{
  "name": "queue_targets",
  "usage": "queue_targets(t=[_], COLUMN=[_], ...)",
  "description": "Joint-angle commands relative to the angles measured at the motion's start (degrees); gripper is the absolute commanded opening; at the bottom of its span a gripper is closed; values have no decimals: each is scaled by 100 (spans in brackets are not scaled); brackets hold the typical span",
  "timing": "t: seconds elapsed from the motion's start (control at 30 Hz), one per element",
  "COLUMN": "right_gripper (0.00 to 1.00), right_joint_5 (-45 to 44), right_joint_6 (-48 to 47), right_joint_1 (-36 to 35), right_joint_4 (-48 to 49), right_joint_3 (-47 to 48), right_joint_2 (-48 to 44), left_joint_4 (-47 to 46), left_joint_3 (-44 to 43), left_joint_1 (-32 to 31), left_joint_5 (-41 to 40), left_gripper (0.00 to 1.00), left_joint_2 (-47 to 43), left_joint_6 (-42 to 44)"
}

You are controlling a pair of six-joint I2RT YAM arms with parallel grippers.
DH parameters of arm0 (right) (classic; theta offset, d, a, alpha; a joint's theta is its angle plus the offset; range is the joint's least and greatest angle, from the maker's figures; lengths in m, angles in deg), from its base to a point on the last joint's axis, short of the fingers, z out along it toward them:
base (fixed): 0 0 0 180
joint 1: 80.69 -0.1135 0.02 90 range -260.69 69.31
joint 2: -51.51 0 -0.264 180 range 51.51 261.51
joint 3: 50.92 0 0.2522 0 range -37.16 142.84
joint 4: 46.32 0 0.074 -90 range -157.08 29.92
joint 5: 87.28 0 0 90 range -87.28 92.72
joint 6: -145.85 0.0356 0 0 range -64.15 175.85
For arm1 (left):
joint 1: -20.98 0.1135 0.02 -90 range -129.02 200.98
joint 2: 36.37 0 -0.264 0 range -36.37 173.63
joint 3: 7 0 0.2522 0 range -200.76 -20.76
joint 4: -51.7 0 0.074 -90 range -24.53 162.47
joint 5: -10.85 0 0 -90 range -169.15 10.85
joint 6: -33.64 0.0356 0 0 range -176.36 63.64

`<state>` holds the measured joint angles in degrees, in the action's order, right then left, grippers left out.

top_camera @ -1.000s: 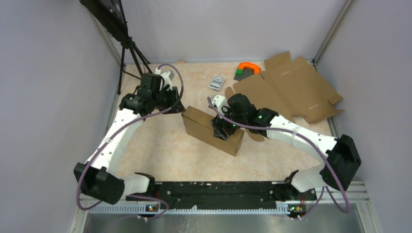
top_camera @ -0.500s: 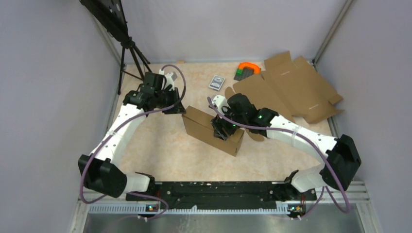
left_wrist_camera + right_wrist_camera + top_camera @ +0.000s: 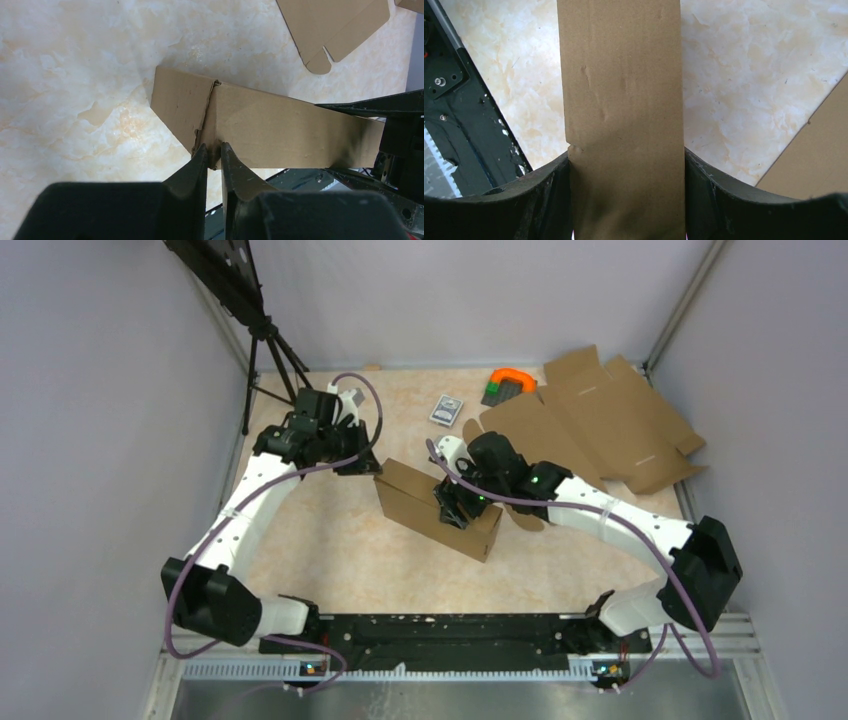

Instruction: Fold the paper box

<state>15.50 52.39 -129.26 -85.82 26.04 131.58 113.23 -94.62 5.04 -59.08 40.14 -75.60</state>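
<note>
Sitting at a slant mid-way on the surface [image 3: 330, 550] in the top view, the paper box [image 3: 415, 502] has the left end effector [image 3: 368, 466] at its far-left corner and the right end effector [image 3: 455, 510] across its near-right part. A flat cardboard blank [image 3: 600, 430] lies far right, and a grey card pack [image 3: 447, 410] far centre.

Left wrist view: fingers [image 3: 197, 165] nearly together, pinching the box's corner wall edge.

Right wrist view: fingers [image 3: 549, 180] spread wide, pressed vs. both box sides, holding it.
</note>
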Motion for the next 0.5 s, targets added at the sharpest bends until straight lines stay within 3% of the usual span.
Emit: queue_targets(t=[0.0, 0.17, 0.47], right_gripper=[46, 46, 46], right_joint_5=[166, 164, 167], right_joint_6=[-47, -40, -42], right_joint_1=[14, 14, 11], right_joint_4=[-364, -371, -388], right_joint_3=[117, 118, 118], right_joint_2=[193, 193, 193], left_joint_4=[198, 128, -7], left_joint_3=[-58, 135, 448], left_joint_1=[48, 48, 50], left_joint_5=[-221, -241, -470], left_gripper=[14, 11, 17], left_joint_2=[40, -29, -241], left_joint_6=[193, 185, 259])
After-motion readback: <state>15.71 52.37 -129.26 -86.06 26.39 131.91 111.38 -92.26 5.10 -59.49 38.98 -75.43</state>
